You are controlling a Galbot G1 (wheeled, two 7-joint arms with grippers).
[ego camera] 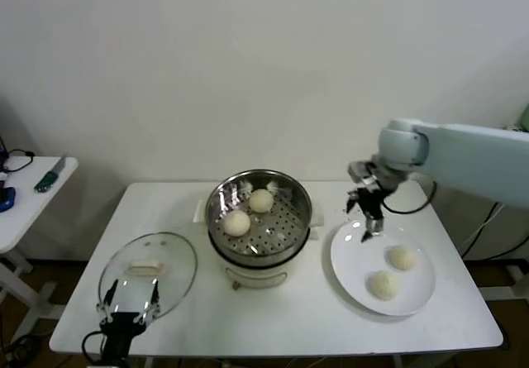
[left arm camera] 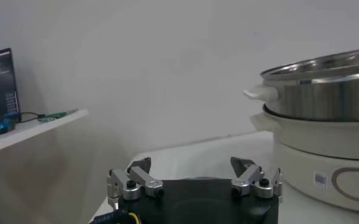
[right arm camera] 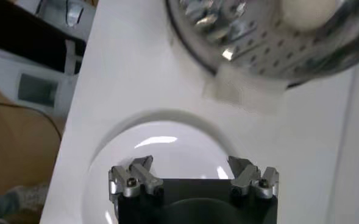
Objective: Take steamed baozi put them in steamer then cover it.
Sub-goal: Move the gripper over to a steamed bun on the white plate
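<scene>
The steel steamer (ego camera: 259, 194) stands mid-table on its white base and holds two cream-white baozi (ego camera: 237, 222) (ego camera: 261, 200) on the perforated tray. Two more baozi (ego camera: 402, 257) (ego camera: 383, 284) lie on the white plate (ego camera: 347, 252). My right gripper (ego camera: 369, 222) is open and empty above the plate's far left edge, between steamer and plate baozi. In the right wrist view the open gripper (right arm camera: 191, 167) hangs over the plate (right arm camera: 161, 137), with the steamer (right arm camera: 270, 42) and one baozi (right arm camera: 307, 12) beyond. My left gripper (ego camera: 128, 306) is open, parked at the table's front left.
A glass lid (ego camera: 149, 270) with a white handle lies on the table left of the steamer, just beyond the left gripper. A small side table (ego camera: 29, 190) with tools stands at the far left. The left wrist view shows the steamer's side (left arm camera: 325, 122).
</scene>
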